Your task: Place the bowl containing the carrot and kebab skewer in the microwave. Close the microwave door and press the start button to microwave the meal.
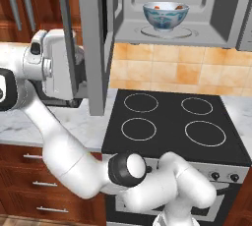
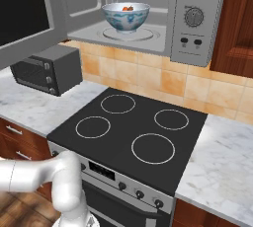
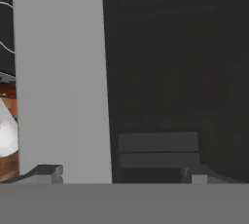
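The blue-patterned white bowl sits on the glass turntable inside the open microwave. A bit of orange carrot peeks over its rim. The kebab skewer is hidden inside the bowl. The microwave door stands swung out to the left. My white wrist is on the door's outer side. In the hand view, my gripper is open and faces the door's grey frame and dark window at close range, with nothing held.
Below the microwave lies a black four-ring stove. A dark-grey toaster oven stands on the marble counter at left. Two buttons and a dial sit on the microwave's control panel. Wooden cabinets flank both sides.
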Available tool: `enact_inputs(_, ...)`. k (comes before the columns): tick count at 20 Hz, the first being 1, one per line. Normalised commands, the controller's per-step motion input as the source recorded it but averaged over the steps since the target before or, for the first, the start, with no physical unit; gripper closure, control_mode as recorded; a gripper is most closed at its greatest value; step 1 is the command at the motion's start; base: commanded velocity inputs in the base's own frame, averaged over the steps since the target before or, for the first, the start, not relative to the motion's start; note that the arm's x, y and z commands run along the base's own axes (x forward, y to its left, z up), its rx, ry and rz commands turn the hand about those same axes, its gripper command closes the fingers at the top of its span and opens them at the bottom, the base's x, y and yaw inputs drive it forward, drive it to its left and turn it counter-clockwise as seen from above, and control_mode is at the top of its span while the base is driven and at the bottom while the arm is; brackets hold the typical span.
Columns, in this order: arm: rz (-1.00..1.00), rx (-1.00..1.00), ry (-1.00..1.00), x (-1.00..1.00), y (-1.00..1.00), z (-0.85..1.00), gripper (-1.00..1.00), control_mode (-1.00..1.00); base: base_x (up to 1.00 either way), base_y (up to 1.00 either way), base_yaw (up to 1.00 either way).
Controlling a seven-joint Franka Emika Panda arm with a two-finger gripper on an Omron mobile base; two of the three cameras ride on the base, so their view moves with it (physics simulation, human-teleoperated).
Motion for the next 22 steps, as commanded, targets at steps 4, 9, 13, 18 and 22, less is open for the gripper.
enact_inputs(4,-0.14,0.21,-0.35,-0.72,-1.0,0.29,-1.0,-1.0,0.0,0.0,0.0)
enact_inputs(9,0.01,0.14,-0.16,-0.61,-1.0,-0.11,-1.0,-1.0,0.0,0.0,0.0)
enact_inputs(13,0.14,0.07,-0.05,0.0,-1.0,-0.29,-1.0,-1.0,0.0,0.0,0.0)
enact_inputs(18,0.23,0.0,0.01,0.2,-0.99,-0.17,-1.0,-1.0,0.0,0.0,0.0)
enact_inputs(22,0.23,0.0,0.15,0.62,-0.83,-0.03,-1.0,-1.0,0.0,0.0,0.0)
